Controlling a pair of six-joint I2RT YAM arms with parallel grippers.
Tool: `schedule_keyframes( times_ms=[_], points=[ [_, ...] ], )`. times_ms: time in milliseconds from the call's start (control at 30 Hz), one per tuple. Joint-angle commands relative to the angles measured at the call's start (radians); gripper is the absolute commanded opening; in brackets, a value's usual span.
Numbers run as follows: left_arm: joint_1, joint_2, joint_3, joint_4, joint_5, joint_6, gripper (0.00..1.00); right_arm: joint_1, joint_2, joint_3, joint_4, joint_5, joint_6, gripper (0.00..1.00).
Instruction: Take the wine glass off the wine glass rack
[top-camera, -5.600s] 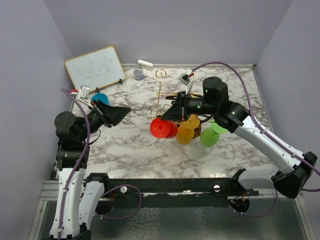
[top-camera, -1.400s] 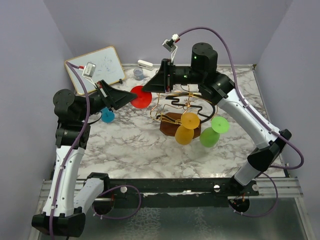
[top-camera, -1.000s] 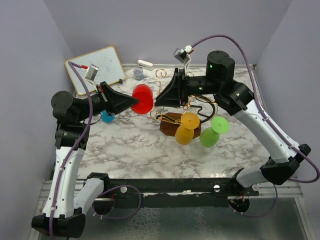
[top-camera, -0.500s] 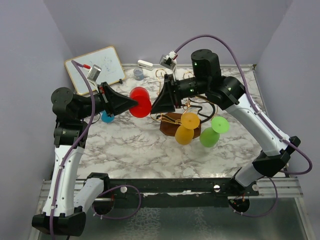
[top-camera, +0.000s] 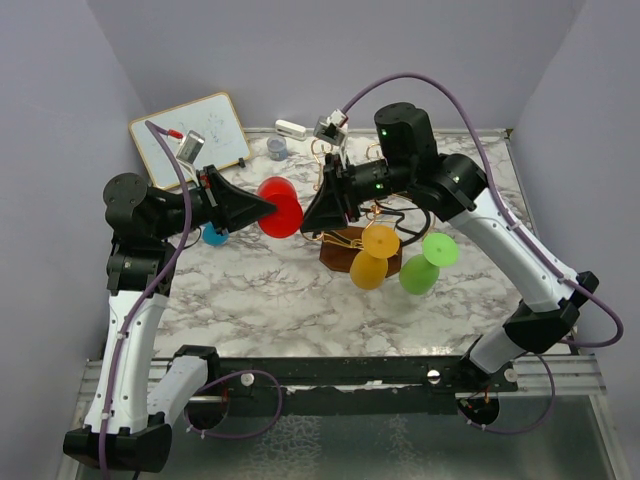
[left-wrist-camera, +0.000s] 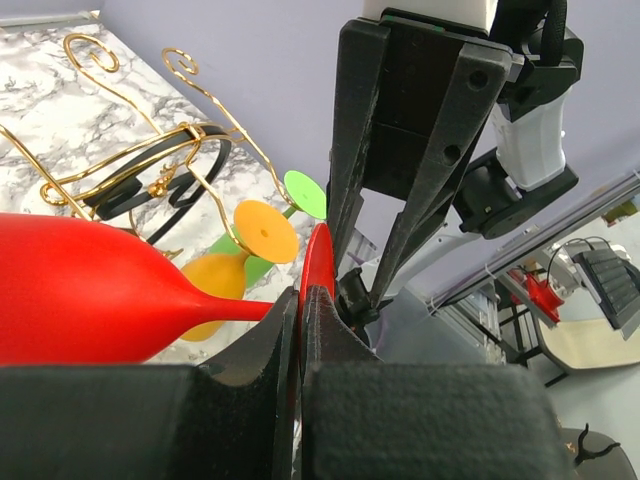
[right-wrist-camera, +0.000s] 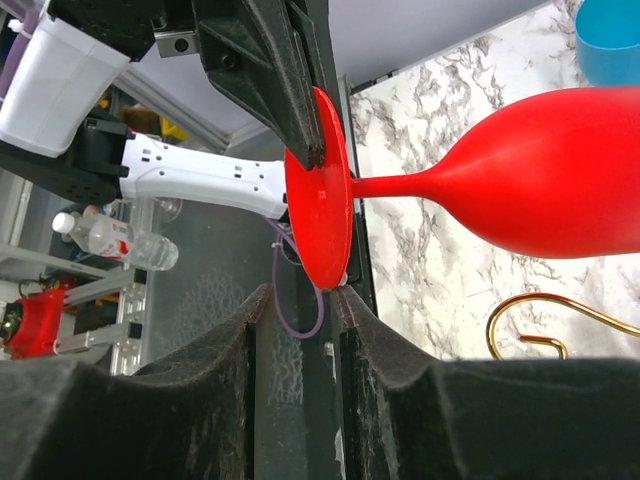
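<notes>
Held level in mid-air, off and left of the gold wire wine glass rack (top-camera: 338, 252) on its dark wooden base: opaque red wine glass (top-camera: 283, 212). Bowl cut off at frame edge in both wrist views. Clamped on the foot's rim: left pincer (left-wrist-camera: 302, 298). Spread apart, just short of the opposite edge: right pincer (right-wrist-camera: 300, 296). Rack partly hidden behind right arm (top-camera: 500, 240) from above. Underneath, white-grey marbled worktop (top-camera: 250, 290); around, plain lilac walls (top-camera: 330, 60).

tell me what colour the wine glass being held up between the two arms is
Solid red wine glass; the right wrist view shows it best.
</notes>
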Motion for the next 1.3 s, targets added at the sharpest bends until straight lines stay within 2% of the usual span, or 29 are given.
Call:
schedule_keyframes(
  times_ms=[0,200,567,600,733,767,800,900,933,1067,1167,1267],
  points=[
    [-0.016,-0.018,0.045,0.037,0.044,-0.003,0.0,0.018,0.029,0.003,-0.024,0.054,-0.043,0.3],
    [-0.015,-0.021,0.039,0.044,0.041,-0.009,0.0,0.018,0.046,0.021,-0.027,0.027,-0.048,0.31],
    [-0.016,-0.028,0.019,0.065,0.041,-0.029,0.0,0.026,0.17,0.169,-0.015,-0.062,-0.017,0.3],
    [-0.016,-0.029,0.015,0.065,0.041,-0.03,0.0,0.031,0.183,0.181,-0.016,-0.067,-0.016,0.28],
    [-0.016,-0.031,0.004,0.025,0.029,0.003,0.0,0.046,0.199,0.181,-0.021,-0.057,-0.032,0.02],
    [-0.016,-0.029,0.011,-0.018,0.013,0.031,0.0,0.048,0.19,0.163,-0.021,-0.037,-0.043,0.01],
    [-0.016,-0.024,0.018,-0.067,-0.005,0.058,0.05,0.05,0.174,0.135,-0.015,-0.011,-0.053,0.01],
    [-0.015,-0.014,0.053,-0.234,-0.113,0.127,0.33,0.052,0.107,0.018,0.016,0.092,-0.099,0.01],
    [-0.016,-0.011,0.072,-0.29,-0.168,0.146,0.37,0.052,0.073,-0.029,0.034,0.129,-0.121,0.01],
    [-0.016,-0.012,0.125,-0.436,-0.36,0.155,0.4,0.052,-0.076,-0.238,0.135,0.285,-0.212,0.01],
    [-0.016,-0.044,0.108,-0.421,-0.455,0.107,0.41,0.052,-0.177,-0.362,0.202,0.378,-0.302,0.01],
    [-0.016,-0.079,0.065,-0.352,-0.458,0.031,0.41,0.052,-0.298,-0.48,0.311,0.384,-0.399,0.01]
  ],
)
